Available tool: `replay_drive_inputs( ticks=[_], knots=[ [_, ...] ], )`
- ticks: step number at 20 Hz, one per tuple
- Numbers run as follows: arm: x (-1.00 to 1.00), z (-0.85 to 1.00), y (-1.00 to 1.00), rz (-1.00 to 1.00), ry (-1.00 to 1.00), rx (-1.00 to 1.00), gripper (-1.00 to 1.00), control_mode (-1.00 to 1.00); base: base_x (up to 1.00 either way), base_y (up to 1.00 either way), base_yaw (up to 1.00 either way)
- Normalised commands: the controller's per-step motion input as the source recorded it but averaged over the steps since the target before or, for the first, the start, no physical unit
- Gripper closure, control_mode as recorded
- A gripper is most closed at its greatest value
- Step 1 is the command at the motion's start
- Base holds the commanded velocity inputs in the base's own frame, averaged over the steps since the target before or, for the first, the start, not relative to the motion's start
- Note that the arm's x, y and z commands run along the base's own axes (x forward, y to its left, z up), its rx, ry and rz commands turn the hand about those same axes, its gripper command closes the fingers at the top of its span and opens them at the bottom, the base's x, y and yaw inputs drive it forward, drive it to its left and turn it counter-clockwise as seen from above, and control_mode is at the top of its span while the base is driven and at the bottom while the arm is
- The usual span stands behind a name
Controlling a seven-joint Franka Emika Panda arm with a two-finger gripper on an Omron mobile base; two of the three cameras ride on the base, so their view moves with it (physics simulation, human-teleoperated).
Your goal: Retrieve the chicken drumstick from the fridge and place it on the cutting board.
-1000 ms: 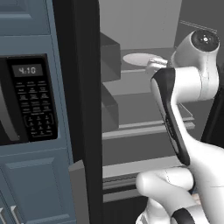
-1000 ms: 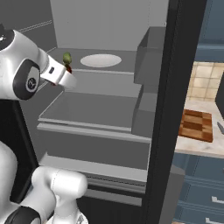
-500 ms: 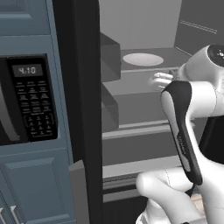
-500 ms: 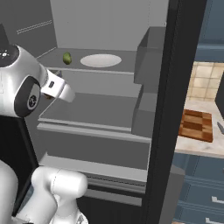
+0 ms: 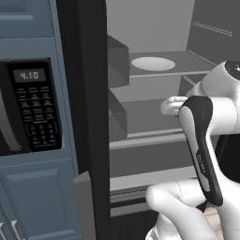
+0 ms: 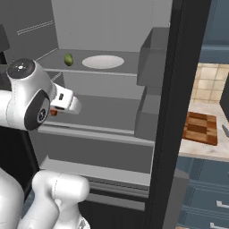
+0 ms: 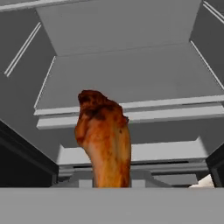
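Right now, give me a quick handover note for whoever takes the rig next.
Gripper: the chicken drumstick stands up right in front of the hand camera, apparently in its grasp, though the fingertips are hidden.
Fridge: door open, hand in front of the middle shelf. A white plate and a small green item sit on the upper shelf.
Cutting board: on the counter to the right of the fridge, bare.
Done: drumstick picked up.
Left: pull clear, swing right, set it on the board.

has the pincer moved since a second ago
Yes. In the right base view the pincer has dropped from beside the white plate on the upper shelf to the shelf below, holding the chicken drumstick.
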Motion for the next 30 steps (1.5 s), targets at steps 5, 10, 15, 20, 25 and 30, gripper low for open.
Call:
replay_drive_inputs(
  ticks=[5, 10, 15, 20, 25, 30],
  knots=[
    [-0.12, -0.63, 0.0, 0.06, 0.11, -0.17, 1.0, -1.0, 0.0, 0.0, 0.0],
    [-0.05, -0.58, 0.0, 0.0, 0.16, -0.12, 1.0, -1.0, 0.0, 0.0, 0.0],
    [0.0, -0.44, 0.0, 0.0, 0.08, -0.05, 1.0, -1.0, 0.0, 0.0, 0.0],
    [0.0, -0.18, 0.0, 0.0, 0.01, 0.0, 1.0, -1.0, 0.0, 0.0, 0.0],
    [0.0, -0.01, 0.0, 0.0, 0.0, 0.0, 1.0, -1.0, 0.0, 0.0, 0.0],
    [0.0, 0.0, 0.0, 0.0, 0.0, 0.0, 1.0, -1.0, 0.0, 0.0, 0.0]
  ],
)
